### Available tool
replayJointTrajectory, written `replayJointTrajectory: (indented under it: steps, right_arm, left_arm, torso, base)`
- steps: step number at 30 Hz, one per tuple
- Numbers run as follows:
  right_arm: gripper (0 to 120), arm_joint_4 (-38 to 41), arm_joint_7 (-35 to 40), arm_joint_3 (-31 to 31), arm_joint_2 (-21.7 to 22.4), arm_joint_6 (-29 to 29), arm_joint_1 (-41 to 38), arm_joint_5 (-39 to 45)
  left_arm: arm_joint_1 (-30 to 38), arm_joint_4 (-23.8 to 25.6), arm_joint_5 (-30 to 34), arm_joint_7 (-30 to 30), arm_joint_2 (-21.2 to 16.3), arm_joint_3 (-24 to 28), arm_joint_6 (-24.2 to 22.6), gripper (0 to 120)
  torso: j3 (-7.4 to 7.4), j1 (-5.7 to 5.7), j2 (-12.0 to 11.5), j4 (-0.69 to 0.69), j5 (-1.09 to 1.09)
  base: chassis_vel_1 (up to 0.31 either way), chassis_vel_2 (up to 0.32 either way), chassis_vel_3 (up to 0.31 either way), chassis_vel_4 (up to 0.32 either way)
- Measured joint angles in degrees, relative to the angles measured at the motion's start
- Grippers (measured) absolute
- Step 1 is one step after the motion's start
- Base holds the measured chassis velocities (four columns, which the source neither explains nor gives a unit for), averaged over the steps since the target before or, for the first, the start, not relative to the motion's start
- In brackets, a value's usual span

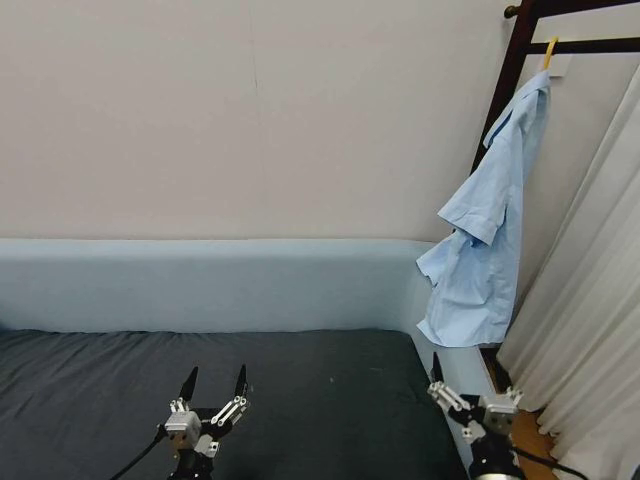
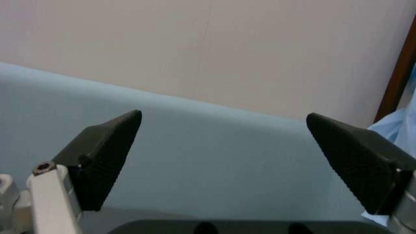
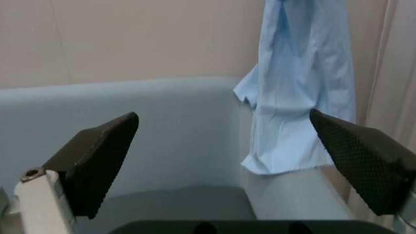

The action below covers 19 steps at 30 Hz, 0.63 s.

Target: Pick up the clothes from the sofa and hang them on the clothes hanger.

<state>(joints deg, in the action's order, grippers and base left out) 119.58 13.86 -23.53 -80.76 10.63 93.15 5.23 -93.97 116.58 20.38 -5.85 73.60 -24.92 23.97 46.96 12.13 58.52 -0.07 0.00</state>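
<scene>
Head view | shirt [image 1: 480,250] on rack [image 1: 505,80], above right gripper [image 1: 475,400] | left gripper [image 1: 213,385] aside | both spread, empty

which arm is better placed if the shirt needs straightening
Likely right: the right gripper sits open below the shirt hanging on the rack; the left gripper is farther off over the sofa.

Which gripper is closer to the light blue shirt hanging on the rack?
Right. The right gripper hangs open just below the hem of the light blue shirt; the left gripper, also open, is farther off over the dark sofa seat.
</scene>
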Motion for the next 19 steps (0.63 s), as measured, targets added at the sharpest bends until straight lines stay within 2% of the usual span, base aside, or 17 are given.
replayJointTrajectory:
  steps: [5,19]
  right_arm:
    - [100,-2.5,-0.5,1.1,0.0,0.0,-2.1,2.8]
    - [100,-3.0,-1.8,0.4,-0.6,0.1,-3.5,2.8]
  left_arm:
    - [-1.2,0.1,0.8,0.0,-0.9,-0.7,-0.8,100]
    - [-1.1,-0.3,1.4,0.5,-1.3,-1.1,-1.0,100]
  torso:
    - [0.0,0.01,0.0,0.01,-0.02]
    - [0.0,0.01,0.0,0.0,-0.01]
  base:
    - [0.0,0.0,0.0,0.0]
    - [0.0,0.0,0.0,0.0]
